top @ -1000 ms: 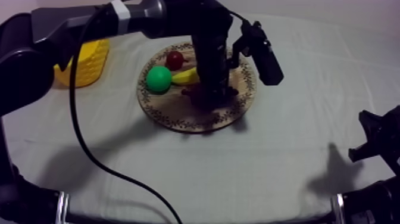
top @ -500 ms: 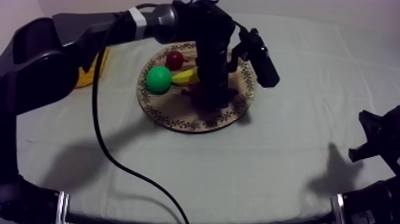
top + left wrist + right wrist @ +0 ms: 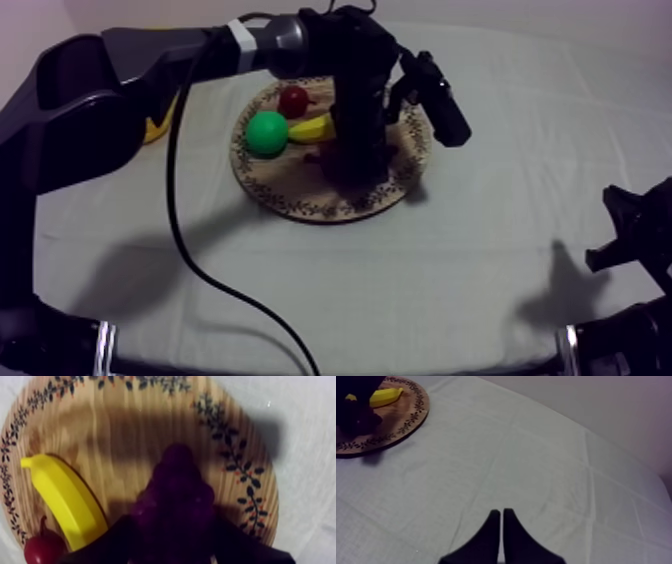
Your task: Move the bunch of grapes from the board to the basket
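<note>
1. Grasping step is in hand. Top view: left gripper (image 3: 352, 168) is down on the wooden board (image 3: 290, 200), at the bunch of grapes (image 3: 320, 157). The yellow basket (image 3: 157, 127) sits behind the left arm, well apart from the board.
2. Left wrist view: fingers (image 3: 112, 543) are on both sides of the bunch, and the gripper is still closing on it. The bunch lies on the board, beside the banana (image 3: 65, 501).
3. Right wrist view: right gripper (image 3: 501, 512) has its fingers together, w/ nothing held, over bare cloth (image 3: 546, 476).
4. Next, I judge: lift straight up w/o knocking the banana, then carry to the basket.

Left arm (image 3: 90, 100) – black glossy shells, grey tube, white band (image 3: 240, 33); right tool (image 3: 501, 512) – black tapered fingers (image 3: 488, 536).
</note>
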`<state>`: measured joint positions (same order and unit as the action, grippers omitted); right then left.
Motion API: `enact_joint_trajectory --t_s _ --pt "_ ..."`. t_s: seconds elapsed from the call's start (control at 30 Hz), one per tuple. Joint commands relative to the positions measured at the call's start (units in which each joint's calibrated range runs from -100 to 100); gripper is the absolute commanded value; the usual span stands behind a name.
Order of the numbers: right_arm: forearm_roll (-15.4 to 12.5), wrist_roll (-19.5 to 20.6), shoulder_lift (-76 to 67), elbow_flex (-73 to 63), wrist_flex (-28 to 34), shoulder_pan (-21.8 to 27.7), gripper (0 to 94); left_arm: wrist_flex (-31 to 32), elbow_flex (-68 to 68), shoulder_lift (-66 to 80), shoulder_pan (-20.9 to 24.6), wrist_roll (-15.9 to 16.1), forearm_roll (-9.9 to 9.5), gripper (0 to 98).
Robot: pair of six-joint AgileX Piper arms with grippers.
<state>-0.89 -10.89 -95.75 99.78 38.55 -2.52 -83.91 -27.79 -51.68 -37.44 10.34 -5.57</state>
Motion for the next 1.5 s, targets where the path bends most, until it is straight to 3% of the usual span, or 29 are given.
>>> enact_joint_trajectory --t_s 0.0,0.2,0.53,0.8,1.03,1.3,1.47 --pt "-0.01 -0.03 0.00 0.00 -0.01 0.00 0.3 0.23 1.54 1.31 -0.02 -0.12 -0.03 47.4" --pt "-0.01 -0.03 0.00 0.00 -0.01 0.00 0.3 0.94 7.11 10.20 -0.89 -0.46 -0.41 46.5" --pt "-0.01 -0.03 0.00 0.00 -0.01 0.00 0.3 -3.47 10.35 26.64 -3.08 -1.33 -0.86 47.9" --pt "-0.01 -0.03 0.00 0.00 -0.01 0.00 0.3 -4.48 12.68 32.76 -2.03 -1.80 -1.03 49.1" --pt "-0.01 -0.03 0.00 0.00 -0.01 0.00 0.3 -4.68 12.54 34.85 3.90 -2.05 -0.15 49.6" --pt "-0.01 -0.03 0.00 0.00 -0.01 0.00 0.3 -4.98 11.26 34.55 13.45 -2.55 2.40 49.7" --pt "-0.01 -0.03 0.00 0.00 -0.01 0.00 0.3 -5.06 10.78 33.92 19.30 -3.02 2.97 48.0"
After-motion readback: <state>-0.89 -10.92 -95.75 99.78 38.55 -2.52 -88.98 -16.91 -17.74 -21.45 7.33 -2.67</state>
